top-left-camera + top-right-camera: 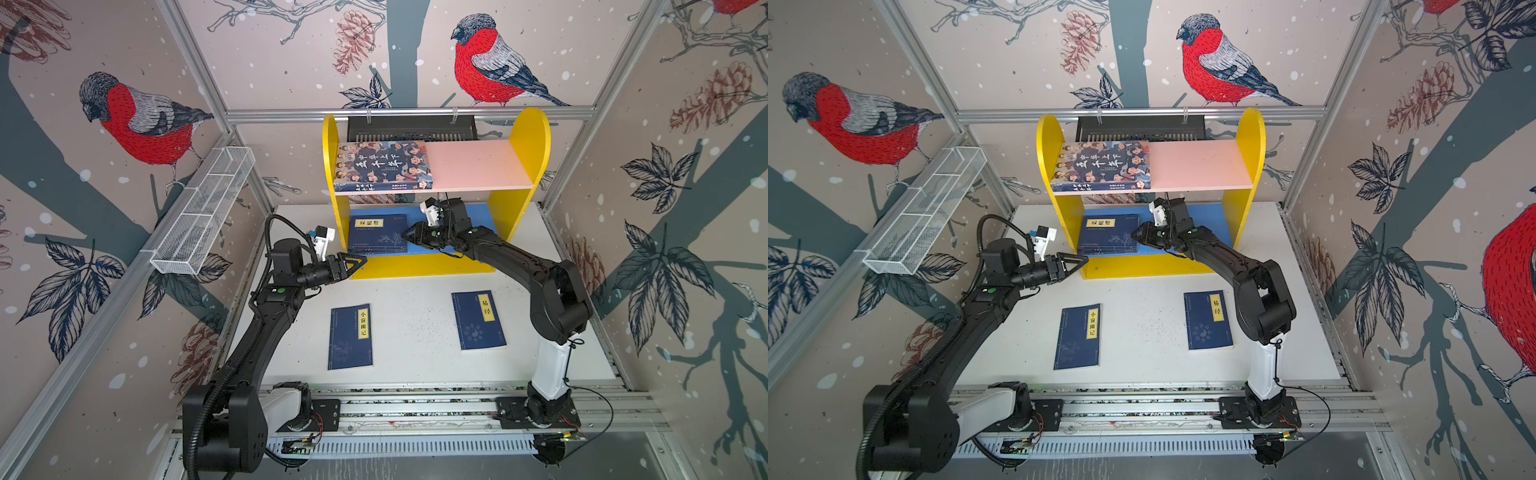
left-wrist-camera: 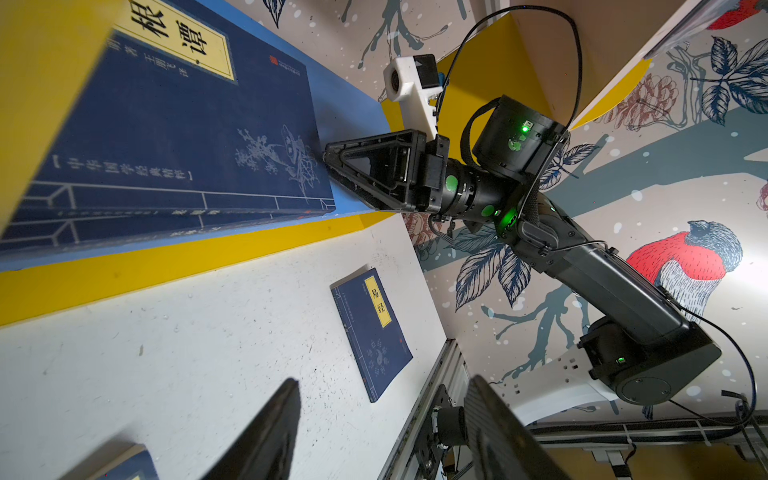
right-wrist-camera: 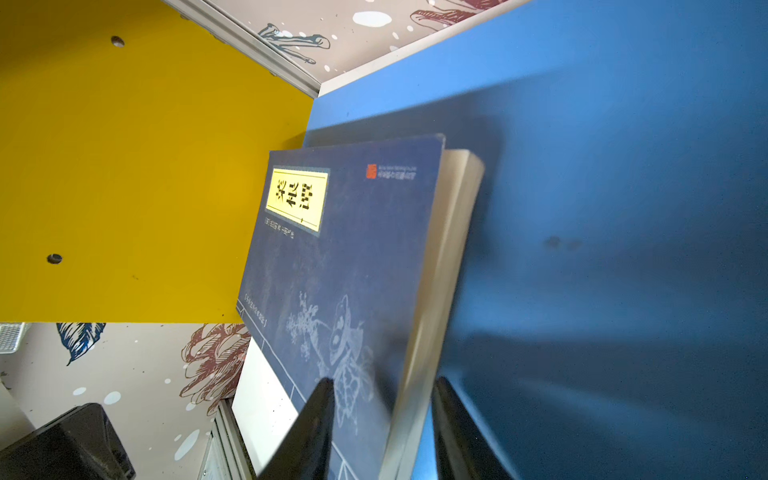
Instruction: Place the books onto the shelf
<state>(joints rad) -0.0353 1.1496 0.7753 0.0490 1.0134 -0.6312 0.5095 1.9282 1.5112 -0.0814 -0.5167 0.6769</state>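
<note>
**Navy book on the lower board**

In both top views a thick cartoon-cover book [image 1: 382, 164] lies on the pink board of the yellow two-tier shelf [image 1: 528, 137]. A thin navy book [image 1: 376, 232] lies on its blue board, and two navy books [image 1: 351, 336] lie on the white desk [image 1: 415, 361]. The right end effector [image 1: 404, 235] meets the shelved book's edge; the left end effector [image 1: 363, 259] hovers nearby.

Left wrist view: its fingers [image 2: 270, 424] gape, empty.

Right wrist view: fingers [image 3: 320, 415] straddle the pages; grip unclear.

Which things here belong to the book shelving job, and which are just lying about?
Job: yellow shelf, cartoon-cover book, navy books on blue board, left table book, right table book.
Lying about: wire-mesh basket, black slotted tray.
</note>
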